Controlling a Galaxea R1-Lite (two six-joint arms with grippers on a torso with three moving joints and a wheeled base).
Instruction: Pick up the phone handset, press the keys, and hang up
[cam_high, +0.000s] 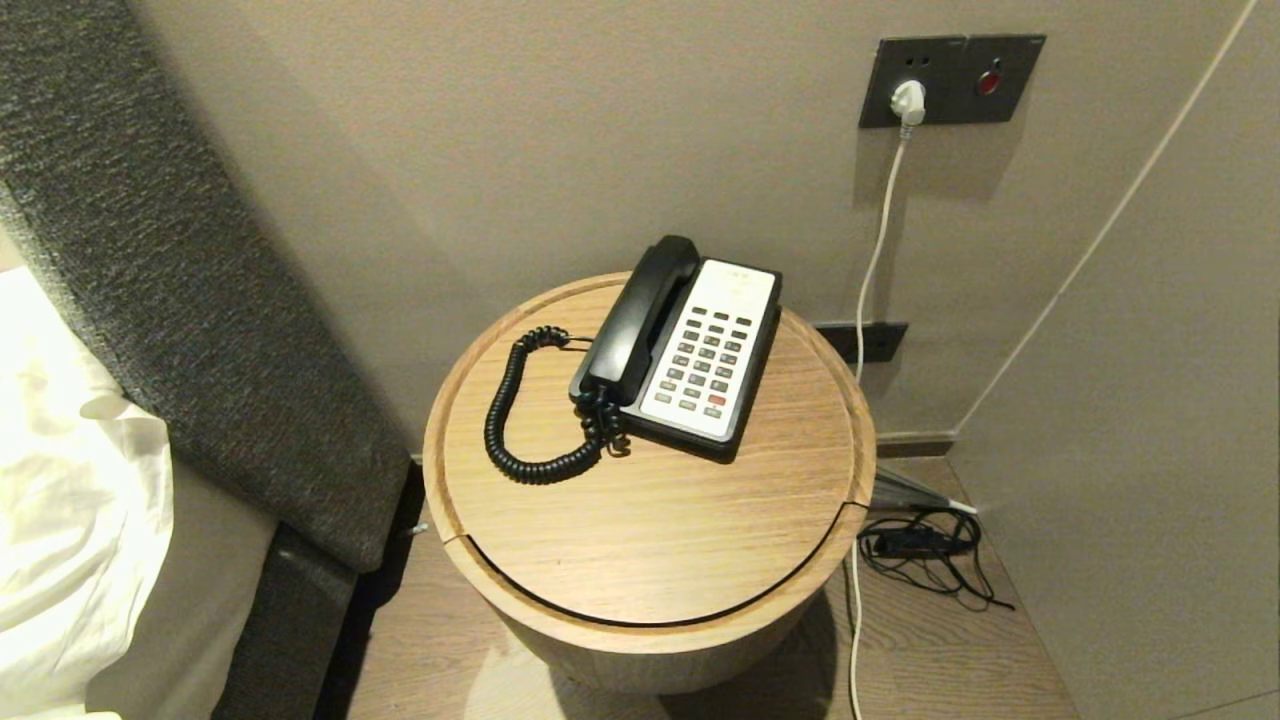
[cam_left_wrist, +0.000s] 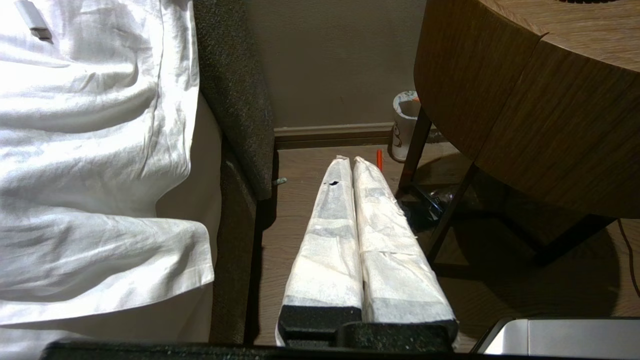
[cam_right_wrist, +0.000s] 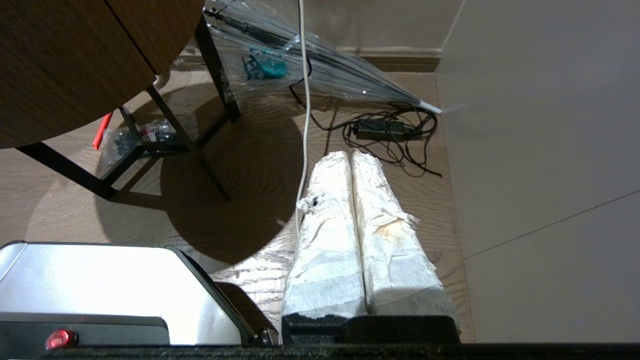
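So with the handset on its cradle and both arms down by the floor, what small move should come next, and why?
Probably raise the left end effector, now shut and low beside the table, toward the handset. The handset lies untouched on the phone's left side, nearest that arm. The right end effector is also shut and parked low.

The head camera looks down from above on the round table, phone at frame centre. Both wrist cameras sit low beside the table, facing the floor: the left one takes in the bed, the right one the cables. All three share the table.
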